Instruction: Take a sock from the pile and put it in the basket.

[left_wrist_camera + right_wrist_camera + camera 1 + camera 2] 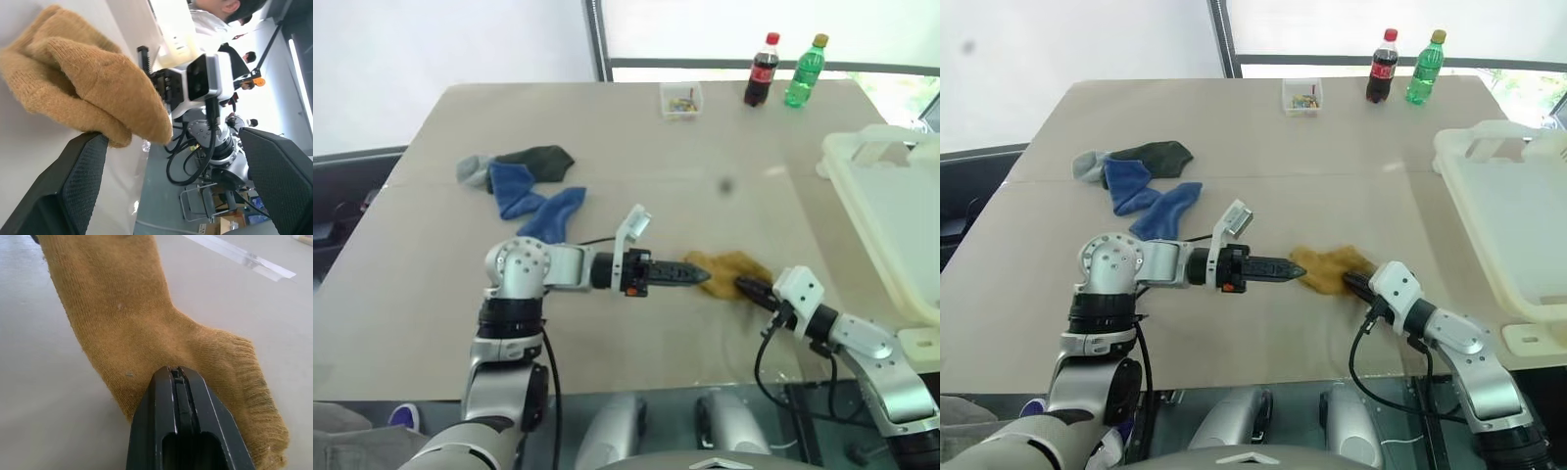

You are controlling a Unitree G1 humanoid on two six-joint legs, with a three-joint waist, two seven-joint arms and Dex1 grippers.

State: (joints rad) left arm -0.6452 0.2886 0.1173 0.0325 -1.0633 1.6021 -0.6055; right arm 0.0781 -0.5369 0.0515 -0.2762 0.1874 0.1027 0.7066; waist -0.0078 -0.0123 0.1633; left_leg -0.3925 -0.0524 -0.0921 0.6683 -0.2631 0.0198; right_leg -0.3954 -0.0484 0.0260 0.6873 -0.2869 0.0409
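The pile of blue, green and grey socks lies at the tabletop's left; a small clear box and two bottles stand at the far edge. Mid-table, the left gripper has its fingers spread beside a mustard sock; the right gripper has its fingers pressed together, pinching that sock; the cream basket stands at the right.

- One mustard yellow sock
- Two royal blue socks
- One dark green sock
- One grey sock
- One cream-white basket
- Two bottles: cola bottle, green bottle
- One small clear box

Mustard sock crumpled mid-table, blue-green-grey pile far-left, cream basket right
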